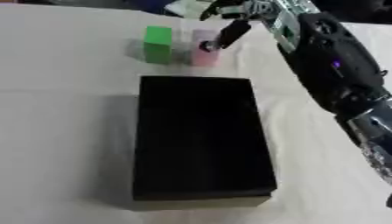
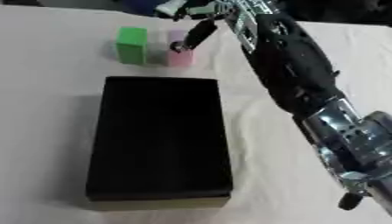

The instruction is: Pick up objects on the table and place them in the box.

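Note:
A green block [image 1: 158,44] and a pink block [image 1: 204,54] stand side by side on the white cloth, just beyond the far end of the black box [image 1: 199,135]. My right arm reaches in from the lower right, and its hand [image 1: 243,13] hovers over the pink block. The thumb [image 1: 228,36] points down in front of the pink block, its tip at the block's upper front face. The other fingers [image 1: 216,9] spread above and behind the block without closing on it. The inside of the box is too dark to make out. My left hand does not show.
The table is covered by a white cloth [image 1: 61,109] with wide bare areas left and right of the box. Dark and blue things lie along the far edge [image 1: 161,5]. My right forearm [image 2: 299,83] crosses the space to the right of the box.

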Tool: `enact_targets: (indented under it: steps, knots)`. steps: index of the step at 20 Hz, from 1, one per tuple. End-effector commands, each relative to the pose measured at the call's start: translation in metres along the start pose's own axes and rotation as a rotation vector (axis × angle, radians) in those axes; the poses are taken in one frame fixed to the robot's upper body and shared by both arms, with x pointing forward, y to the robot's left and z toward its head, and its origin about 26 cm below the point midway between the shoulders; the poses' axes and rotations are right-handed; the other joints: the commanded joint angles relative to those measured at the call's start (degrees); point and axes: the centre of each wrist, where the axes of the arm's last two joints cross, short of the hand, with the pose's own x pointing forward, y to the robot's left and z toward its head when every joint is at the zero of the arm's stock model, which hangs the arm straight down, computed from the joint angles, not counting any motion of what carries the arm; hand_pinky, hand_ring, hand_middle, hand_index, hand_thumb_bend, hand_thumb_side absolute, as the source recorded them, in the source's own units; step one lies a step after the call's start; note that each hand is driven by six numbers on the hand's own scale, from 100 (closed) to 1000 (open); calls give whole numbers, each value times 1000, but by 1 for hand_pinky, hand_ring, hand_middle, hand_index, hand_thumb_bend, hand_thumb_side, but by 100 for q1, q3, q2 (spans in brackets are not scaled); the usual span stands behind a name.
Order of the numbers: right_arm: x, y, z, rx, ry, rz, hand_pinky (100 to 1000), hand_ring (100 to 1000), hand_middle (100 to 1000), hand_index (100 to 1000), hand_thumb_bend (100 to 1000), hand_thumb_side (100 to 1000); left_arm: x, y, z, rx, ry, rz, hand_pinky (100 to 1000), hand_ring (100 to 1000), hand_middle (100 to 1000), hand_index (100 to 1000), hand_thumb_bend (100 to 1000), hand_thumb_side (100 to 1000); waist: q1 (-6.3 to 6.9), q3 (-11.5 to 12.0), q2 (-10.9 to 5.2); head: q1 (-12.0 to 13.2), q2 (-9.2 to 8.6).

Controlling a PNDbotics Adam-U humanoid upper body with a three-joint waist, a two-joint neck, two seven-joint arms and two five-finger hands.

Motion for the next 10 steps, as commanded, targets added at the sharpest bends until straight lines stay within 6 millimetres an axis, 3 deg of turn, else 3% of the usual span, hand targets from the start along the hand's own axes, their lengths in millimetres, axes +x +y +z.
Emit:
enact_targets:
  steps: [1,2,4,7,10]
  knots:
    - [-9,-15,10,-35,38,9,965,1000,970,1000,296,728,5,6,-7,-12,-40,-22,774,782,815,822,192,1000,29,35,-92,-65,-106]
    - [-11,-14,10,-30,49,10,965,1000,970,1000,295,726,5,6,-7,-13,-40,-24,774,782,815,822,192,1000,23,53,-84,-78,-116]
    - [-15,-12,11,-22,65,8,965,1000,971,1000,233,633,4,7,-7,-14,-40,-26,774,782,815,821,192,1000,14,81,-66,-97,-139]
    - [-20,-11,13,-33,95,7,965,1000,974,1000,167,652,5,7,-7,-16,-43,-29,775,782,816,822,192,1000,5,125,-34,-127,-173]
    - [-22,-10,13,-43,112,5,965,1000,973,1000,165,655,5,7,-8,-20,-47,-31,776,783,816,822,190,1000,2,183,1,-169,-208]
